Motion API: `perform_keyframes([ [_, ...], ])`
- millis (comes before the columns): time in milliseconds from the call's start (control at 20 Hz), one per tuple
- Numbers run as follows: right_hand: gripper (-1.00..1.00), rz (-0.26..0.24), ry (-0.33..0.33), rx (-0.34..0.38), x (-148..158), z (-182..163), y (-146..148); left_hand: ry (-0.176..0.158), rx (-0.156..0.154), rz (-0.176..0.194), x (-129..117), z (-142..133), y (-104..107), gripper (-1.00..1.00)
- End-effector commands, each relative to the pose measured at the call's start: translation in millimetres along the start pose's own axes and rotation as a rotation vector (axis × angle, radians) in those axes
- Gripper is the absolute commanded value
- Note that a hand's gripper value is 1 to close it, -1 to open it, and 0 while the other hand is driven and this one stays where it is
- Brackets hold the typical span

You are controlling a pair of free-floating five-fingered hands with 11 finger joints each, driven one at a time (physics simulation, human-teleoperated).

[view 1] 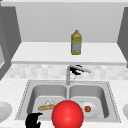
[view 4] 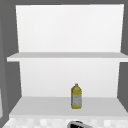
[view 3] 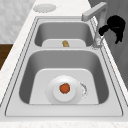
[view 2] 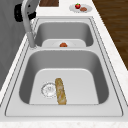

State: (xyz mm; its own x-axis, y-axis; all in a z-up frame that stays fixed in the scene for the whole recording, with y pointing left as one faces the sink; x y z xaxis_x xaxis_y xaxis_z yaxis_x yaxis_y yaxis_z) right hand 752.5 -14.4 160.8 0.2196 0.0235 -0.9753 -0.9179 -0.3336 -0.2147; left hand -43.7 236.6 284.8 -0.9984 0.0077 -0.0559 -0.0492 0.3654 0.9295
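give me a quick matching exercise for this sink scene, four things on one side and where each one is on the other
Things:
1. bread stick
2. yellow bottle
3. white plate
4. right hand

Places:
A. on the lower shelf above the sink
B. at the faucet
C. in the left basin beside the drain
D. in the right basin

Pairs: 1-C, 2-A, 3-D, 4-B

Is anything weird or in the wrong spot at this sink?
Yes. A baguette lies on the floor of the left basin, beside the drain, an odd place for bread. A plate holding a small round orange food sits in the right basin. The right hand is at the faucet; the left hand hangs by the sink's front edge.
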Motion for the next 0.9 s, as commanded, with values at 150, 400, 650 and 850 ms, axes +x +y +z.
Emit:
perform_keyframes([
  [150,-1.0,-0.019,-0.063,0.012,-4,-38,20,0.0,0.0,0.0,0,0,0,0.0],
  [400,-1.0,-0.031,-0.126,0.035,-6,-62,32,0.0,0.0,0.0,0,0,0,0.0],
  [650,-1.0,-0.046,-0.238,0.059,-10,-71,43,0.0,0.0,0.0,0,0,0,0.0],
  [850,-1.0,-0.063,-0.321,0.05,-6,-73,51,0.0,0.0,0.0,0,0,0,0.0],
])
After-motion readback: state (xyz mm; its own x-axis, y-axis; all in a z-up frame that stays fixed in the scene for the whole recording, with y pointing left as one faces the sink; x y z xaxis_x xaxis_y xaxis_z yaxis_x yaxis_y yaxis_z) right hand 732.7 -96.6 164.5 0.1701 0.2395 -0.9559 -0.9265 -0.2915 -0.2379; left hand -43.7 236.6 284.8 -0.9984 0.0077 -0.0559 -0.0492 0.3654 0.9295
